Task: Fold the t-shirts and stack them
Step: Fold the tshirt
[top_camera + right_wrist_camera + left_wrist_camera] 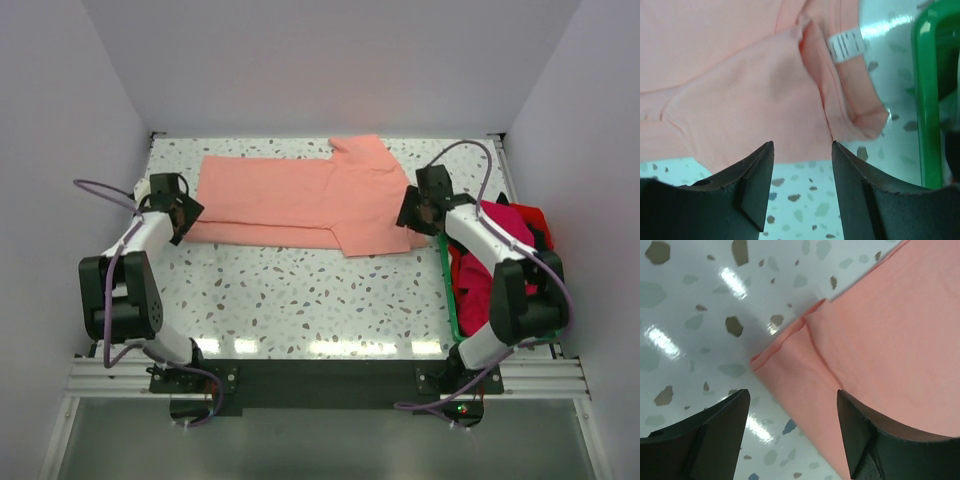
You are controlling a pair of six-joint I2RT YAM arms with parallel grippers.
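A salmon-pink t-shirt lies folded lengthwise across the far half of the table, one sleeve sticking out at the near right. My left gripper hovers open over its left hem corner, nothing between the fingers. At the shirt's right end my right gripper is open above the collar and sleeve, where a white label shows. More t-shirts, magenta, red and black, are heaped at the right.
A green plastic tray holds the heap at the table's right edge; its rim stands close to my right gripper. White walls enclose the speckled table on three sides.
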